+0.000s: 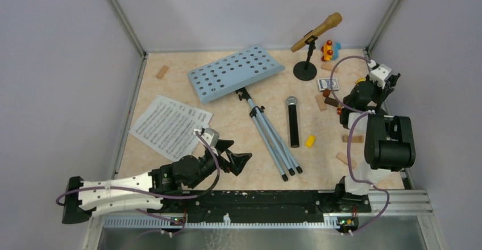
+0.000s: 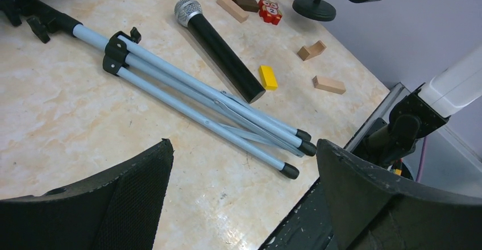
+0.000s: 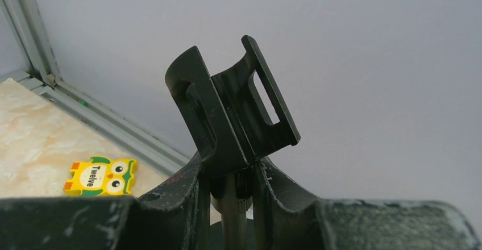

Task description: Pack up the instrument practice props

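Observation:
The light blue music desk (image 1: 236, 73) lies flat at the back, its grey tripod legs (image 1: 273, 139) folded and pointing toward me. White music sheets (image 1: 170, 125) lie at the left. A black microphone (image 1: 293, 122) lies right of the legs. A gold microphone (image 1: 318, 31) sits in a round-based mic holder (image 1: 305, 71) at the back. My left gripper (image 1: 233, 156) is open and empty, just left of the leg tips (image 2: 295, 159). My right gripper (image 1: 348, 109) is shut on the stem of a second black mic holder (image 3: 233, 108), below its clip; its base is hidden.
Wooden blocks (image 1: 347, 159), a yellow block (image 1: 310, 141), a card box (image 1: 328, 84) and colourful toys (image 1: 329, 49) are scattered at the right. A yellow owl toy (image 3: 102, 176) lies by the wall rail. One block (image 1: 163, 71) lies at the back left.

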Controlling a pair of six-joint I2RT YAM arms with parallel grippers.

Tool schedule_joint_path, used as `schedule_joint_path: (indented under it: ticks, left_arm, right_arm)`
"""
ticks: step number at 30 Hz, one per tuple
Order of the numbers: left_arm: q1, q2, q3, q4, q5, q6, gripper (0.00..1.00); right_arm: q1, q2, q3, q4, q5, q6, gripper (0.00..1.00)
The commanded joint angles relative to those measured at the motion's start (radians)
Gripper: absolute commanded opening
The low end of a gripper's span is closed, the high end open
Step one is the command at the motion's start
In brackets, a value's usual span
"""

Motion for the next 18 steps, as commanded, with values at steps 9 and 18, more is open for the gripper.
schedule_joint_path:
  ticks: [9, 18]
  left_arm:
    - [-0.002, 0.065, 0.033, 0.096, 0.021, 0.069, 0.99]
    - [-0.002, 0.079, 0.022, 0.116, 0.019, 0.048, 0.99]
  right_arm:
    - [-0.007, 0.19, 0.158, 0.225, -0.069, 0.007, 0.14]
    - [-0.007, 0.087, 0.129, -0.105, -0.084, 0.25, 0.5]
